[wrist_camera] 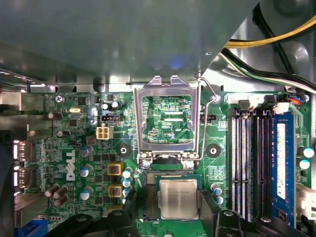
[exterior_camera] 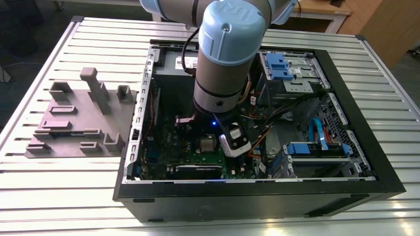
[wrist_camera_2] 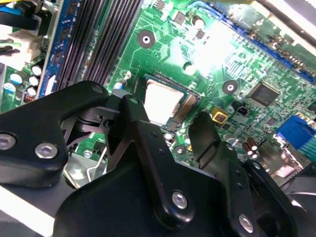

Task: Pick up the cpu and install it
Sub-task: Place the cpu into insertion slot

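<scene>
The cpu (wrist_camera: 178, 198), a small square chip with a shiny silver top, lies shifted to one side on the socket on the green motherboard (wrist_camera: 64, 148). It also shows as a bright square, the cpu (wrist_camera_2: 163, 101), in the second wrist view. The socket's metal frame (wrist_camera: 168, 89) stands flipped open beside it. My gripper (wrist_camera: 173, 210) hangs just above the chip, jaws open and wider than the chip. One black finger (wrist_camera_2: 136, 123) is at one edge of the chip, and the other finger (wrist_camera_2: 207, 138) stands off the opposite edge. In the exterior view the arm (exterior_camera: 226, 54) reaches down into the computer case (exterior_camera: 262, 191).
Black memory slots (wrist_camera: 247, 163) and a blue module (wrist_camera: 281, 158) run beside the socket. Yellow and black cables (wrist_camera: 276, 39) cross above. Blue drive bays (exterior_camera: 315, 150) and case walls hem the arm in. A grey fixture plate (exterior_camera: 78, 118) sits on the slatted table at the exterior view's left.
</scene>
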You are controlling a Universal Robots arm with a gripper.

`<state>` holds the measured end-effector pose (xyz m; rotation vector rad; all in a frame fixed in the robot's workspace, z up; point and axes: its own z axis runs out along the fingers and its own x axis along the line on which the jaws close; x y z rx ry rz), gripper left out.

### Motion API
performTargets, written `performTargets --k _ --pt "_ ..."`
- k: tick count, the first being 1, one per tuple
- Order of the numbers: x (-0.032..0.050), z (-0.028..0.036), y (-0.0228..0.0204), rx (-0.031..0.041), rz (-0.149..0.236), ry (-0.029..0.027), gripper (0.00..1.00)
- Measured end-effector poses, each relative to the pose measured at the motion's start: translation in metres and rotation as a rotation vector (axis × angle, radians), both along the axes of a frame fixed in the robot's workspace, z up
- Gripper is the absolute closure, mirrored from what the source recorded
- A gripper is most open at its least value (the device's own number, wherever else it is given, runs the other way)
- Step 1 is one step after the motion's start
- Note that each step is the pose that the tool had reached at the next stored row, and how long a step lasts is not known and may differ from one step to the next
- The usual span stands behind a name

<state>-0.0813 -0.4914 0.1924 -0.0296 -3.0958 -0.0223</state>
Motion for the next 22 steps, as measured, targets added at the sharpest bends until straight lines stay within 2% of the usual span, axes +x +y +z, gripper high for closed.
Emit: performTargets --k 11,13,14,16,22 --pt "-0.0018 -0.0001 0.0000 0.0000 0.000 0.0000 0.40" --pt "-0.0017 -0.0001 0.0000 0.0000 0.000 0.0000 0.38" --pt "-0.0017 -0.0001 0.0000 0.0001 0.000 0.0000 0.32" --pt "-0.0017 -0.0001 0.0000 0.0001 0.000 0.0000 0.32" --pt "0.0022 -0.0002 0.0000 0.0000 0.000 0.0000 0.32"
